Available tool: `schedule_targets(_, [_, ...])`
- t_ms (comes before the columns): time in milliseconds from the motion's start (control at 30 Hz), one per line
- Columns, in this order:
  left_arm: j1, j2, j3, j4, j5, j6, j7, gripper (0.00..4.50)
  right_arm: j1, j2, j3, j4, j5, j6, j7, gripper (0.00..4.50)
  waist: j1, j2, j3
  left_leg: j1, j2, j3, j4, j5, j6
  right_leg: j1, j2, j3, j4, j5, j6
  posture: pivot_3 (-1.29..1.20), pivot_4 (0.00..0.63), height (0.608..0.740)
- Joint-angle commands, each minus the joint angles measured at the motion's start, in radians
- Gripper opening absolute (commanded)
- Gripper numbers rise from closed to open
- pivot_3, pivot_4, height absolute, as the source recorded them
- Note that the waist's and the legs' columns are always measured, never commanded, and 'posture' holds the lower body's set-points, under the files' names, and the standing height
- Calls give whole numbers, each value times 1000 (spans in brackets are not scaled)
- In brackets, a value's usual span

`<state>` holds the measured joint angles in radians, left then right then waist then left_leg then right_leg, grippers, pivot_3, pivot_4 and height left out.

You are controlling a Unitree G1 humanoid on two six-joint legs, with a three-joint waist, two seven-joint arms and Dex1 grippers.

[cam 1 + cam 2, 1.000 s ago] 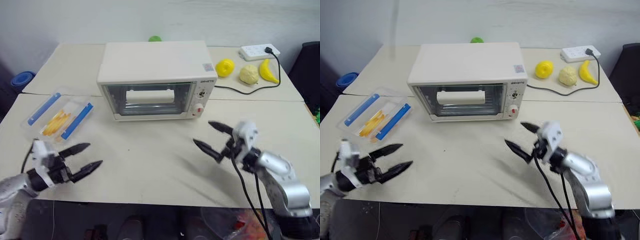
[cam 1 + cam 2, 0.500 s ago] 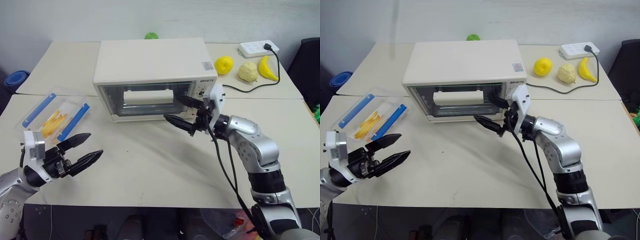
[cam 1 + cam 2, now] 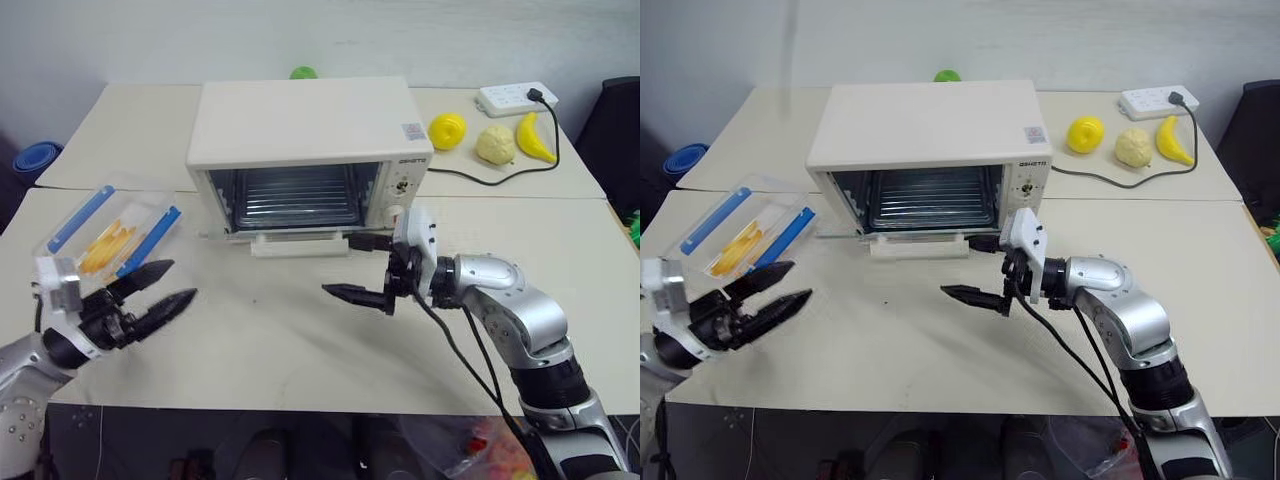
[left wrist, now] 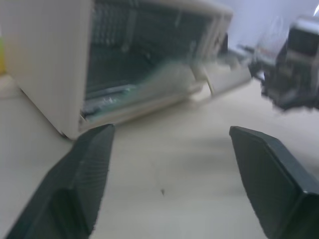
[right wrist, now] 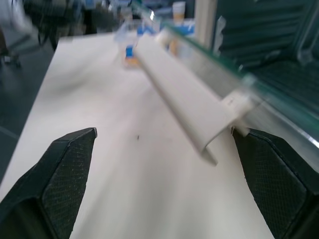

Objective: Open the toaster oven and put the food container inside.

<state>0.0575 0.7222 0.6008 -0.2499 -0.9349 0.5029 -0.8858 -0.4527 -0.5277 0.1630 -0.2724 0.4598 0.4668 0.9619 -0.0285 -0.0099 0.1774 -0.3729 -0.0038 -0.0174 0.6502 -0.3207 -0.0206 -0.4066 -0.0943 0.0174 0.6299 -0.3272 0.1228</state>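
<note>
The cream-white toaster oven [image 3: 305, 120] stands mid-table with its glass door [image 3: 290, 237] folded down, showing the wire rack [image 3: 295, 195]. The white bar handle [image 5: 184, 102] lies at the door's front edge. My right gripper [image 3: 340, 265] hovers at the right end of the handle, open and empty, pointing left. The food container [image 3: 110, 232], a clear box with blue clips and yellow strips, rests on the table left of the oven. My left gripper [image 3: 168, 285] is open and empty, just in front of the container and apart from it. In the left wrist view the fingers [image 4: 84, 169] point toward the open oven [image 4: 65, 64].
Behind the oven's right side lie a yellow fruit [image 3: 450, 131], a pale round fruit [image 3: 497, 146], a banana [image 3: 536, 139] and a white power strip [image 3: 514, 97] with a black cable [image 3: 480, 180]. A green object [image 3: 303, 72] sits behind the oven. A blue object [image 3: 35, 160] lies beyond the table's left edge.
The oven door has swung from shut to fully down. My right gripper went to the handle, then came down and toward me with it. My left gripper has risen slightly.
</note>
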Motion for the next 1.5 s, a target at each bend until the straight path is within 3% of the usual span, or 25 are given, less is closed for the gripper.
schedule_targets(33, [-134, 29, 19, 83, 1, -19, 34, 2746, 11, -4, 6, -21, -32, -60, 7, 4500, 2, 0, 0, 0, -1, 0, 0, 0, 0, 0, 0, 0, 0, 0, 0, 0, 150, 740])
schedule_targets(233, [-353, 11, -180, 279, 193, -113, 0, 866, 28, 0, 4, -11, -57, -98, 1, 4500, 2, 0, 0, 0, -2, 0, 1, 1, 0, 0, 0, -2, 1, 0, 0, 0, 150, 740])
schedule_targets(333, [-431, -30, -219, 343, 219, -153, -20, 35, 32, 1, -1, -9, -63, -103, -6, 4500, 3, -1, 0, 0, -2, 1, 2, 1, 0, 0, 0, -10, 2, 0, 0, 0, 150, 740])
schedule_targets(467, [-422, -29, -207, 328, 192, -135, -78, 35, 31, 8, -41, -14, -36, -78, -34, 4500, -9, -2, 0, -2, -1, 3, 2, 0, 0, -3, 0, -10, 8, 0, 0, 0, 150, 740])
schedule_targets(700, [-237, 12, -88, 210, 116, -52, -97, 35, -77, 74, -114, 45, 19, -20, -108, 4500, -16, -2, 0, -1, 0, 1, 2, 0, -1, -4, -4, -11, 8, 0, 0, 0, 150, 740])
schedule_targets(1000, [-132, -18, -64, 136, 117, -45, -67, 35, -182, 135, -88, 125, 7, -49, -87, 4500, 2, -2, 0, -2, -1, 0, 3, 0, -1, -4, -6, -11, 7, 1, -1, 0, 150, 740])
schedule_targets(1133, [-134, -28, -58, 134, 108, -34, -36, 35, -169, 143, -66, 77, 30, -56, -40, 4500, 0, -2, 0, -2, -1, 0, 3, 0, -1, -4, -5, -11, 7, 1, -1, 0, 150, 740])
schedule_targets(1300, [-150, -2, -38, 182, 67, 37, -21, 35, -72, 69, 6, -11, -24, -97, 42, 4500, -3, -2, 0, -2, -1, 0, 1, 0, -1, -4, -4, -11, 7, 1, -1, 0, 150, 740])
schedule_targets(1500, [-341, -2, -133, 234, 109, 52, -17, 35, -19, 32, 38, 9, -100, -176, 57, 4500, 3, -3, 0, -2, -2, 0, 5, 0, -1, -3, -2, -12, 7, 1, -1, 0, 150, 740])
